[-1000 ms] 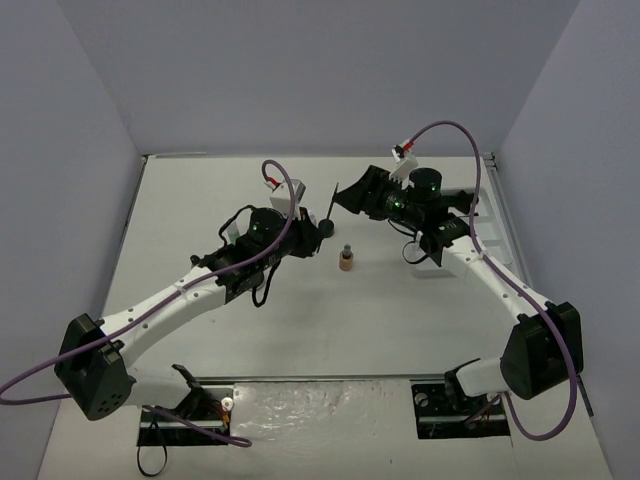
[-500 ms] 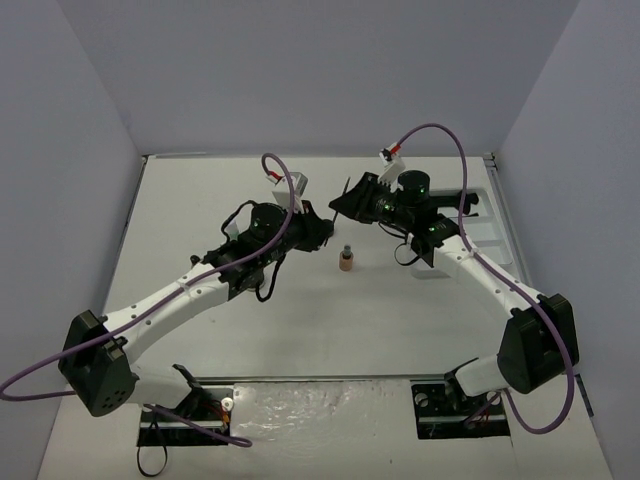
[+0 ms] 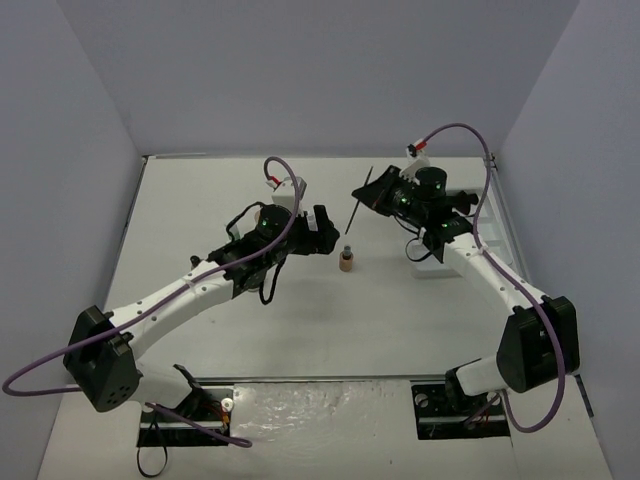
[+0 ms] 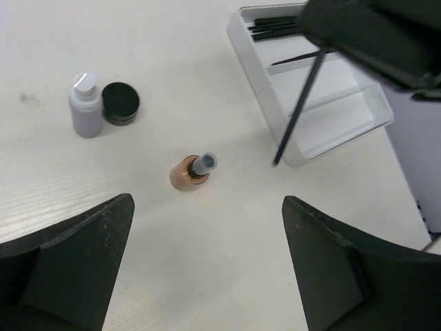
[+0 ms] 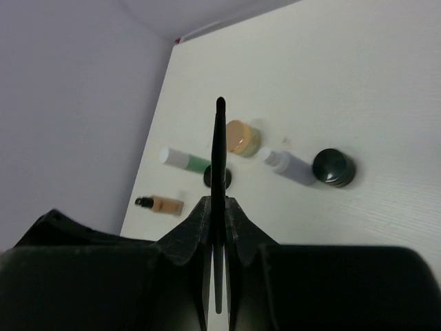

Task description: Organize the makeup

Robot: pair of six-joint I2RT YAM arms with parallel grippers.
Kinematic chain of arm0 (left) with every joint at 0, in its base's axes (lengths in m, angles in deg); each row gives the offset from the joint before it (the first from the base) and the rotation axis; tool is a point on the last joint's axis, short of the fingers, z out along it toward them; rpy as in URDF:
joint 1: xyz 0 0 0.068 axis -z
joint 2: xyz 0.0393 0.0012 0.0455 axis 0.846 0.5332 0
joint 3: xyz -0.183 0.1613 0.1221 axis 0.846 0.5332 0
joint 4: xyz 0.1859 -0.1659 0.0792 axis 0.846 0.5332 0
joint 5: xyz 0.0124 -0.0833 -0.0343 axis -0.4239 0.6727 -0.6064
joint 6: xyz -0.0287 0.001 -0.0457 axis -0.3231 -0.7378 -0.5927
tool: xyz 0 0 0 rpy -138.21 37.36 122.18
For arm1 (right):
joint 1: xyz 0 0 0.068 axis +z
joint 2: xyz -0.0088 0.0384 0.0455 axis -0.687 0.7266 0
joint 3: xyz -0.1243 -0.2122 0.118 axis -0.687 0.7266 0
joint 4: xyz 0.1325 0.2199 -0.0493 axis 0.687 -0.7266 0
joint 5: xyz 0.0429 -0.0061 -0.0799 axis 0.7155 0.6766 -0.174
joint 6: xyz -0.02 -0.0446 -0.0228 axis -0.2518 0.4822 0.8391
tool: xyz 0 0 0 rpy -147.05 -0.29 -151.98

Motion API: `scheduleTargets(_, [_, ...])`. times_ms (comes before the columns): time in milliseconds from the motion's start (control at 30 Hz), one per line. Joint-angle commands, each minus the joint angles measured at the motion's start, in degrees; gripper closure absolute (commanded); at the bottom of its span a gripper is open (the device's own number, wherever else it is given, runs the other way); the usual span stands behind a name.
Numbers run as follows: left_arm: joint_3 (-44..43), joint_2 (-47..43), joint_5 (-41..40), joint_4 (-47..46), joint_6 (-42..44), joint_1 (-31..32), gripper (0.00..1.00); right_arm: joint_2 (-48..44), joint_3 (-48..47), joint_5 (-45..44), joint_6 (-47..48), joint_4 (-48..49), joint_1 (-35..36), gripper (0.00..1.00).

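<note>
Field note: brush and tray

- Right gripper (image 5: 218,207): clenched on a thin black brush (image 5: 219,152). The brush is pinched near its middle, and a length of it sticks out on either side of the fingers.
- Brush axis: in the top view the black brush (image 3: 362,198) is seen slanted, with one end directed toward the middle of the table and the left arm. From the left wrist it is seen hanging at a steep tilt, with the lower tip by the outer wall of the white tray (image 4: 258,83). Its height above that wall cannot be told.
- Direction to target: the tray lies just to the right gripper's own right and below it, partly under that wrist. The right arm is plainly the nearer one.
- Stored brushes (image 4: 275,27) are laid flat in the far compartment, roughly crosswise to the held brush. It is judged that the held brush must be swung round and levelled to that line before it is let go.
- Left gripper (image 4: 207,203): released, jaws spread wide, nothing between them. It is held above the upright tan bottle (image 4: 186,174), which stands apart from the tray.
- A clear-grey bottle (image 4: 85,107) and a black jar (image 4: 121,103) are noted touching each other, further left.
</note>
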State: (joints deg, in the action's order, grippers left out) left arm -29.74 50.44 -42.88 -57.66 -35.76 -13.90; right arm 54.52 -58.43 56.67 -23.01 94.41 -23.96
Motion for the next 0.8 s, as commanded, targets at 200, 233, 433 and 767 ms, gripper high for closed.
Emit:
scheduleTargets(200, [-1.5, -7.2, -16.8, 15.4, 7.8, -0.1, 0.03, 0.7, 4.3, -24.1, -9.0, 1.4, -17.8, 1.0])
scheduleTargets(233, [-0.9, -8.7, -18.5, 17.0, 8.2, -0.2, 0.03, 2.5, 5.1, -24.9, -10.4, 2.4, -19.8, 1.0])
scheduleTargets(433, [5.2, -16.6, -23.8, 22.8, 7.7, -1.1, 0.03, 14.9, 0.5, -30.0, -16.6, 4.5, -24.4, 1.0])
scheduleTargets(767, [10.8, -25.6, -29.9, 29.4, 3.9, -1.7, 0.03, 28.3, -12.1, -33.3, -21.6, 2.4, -25.9, 1.0])
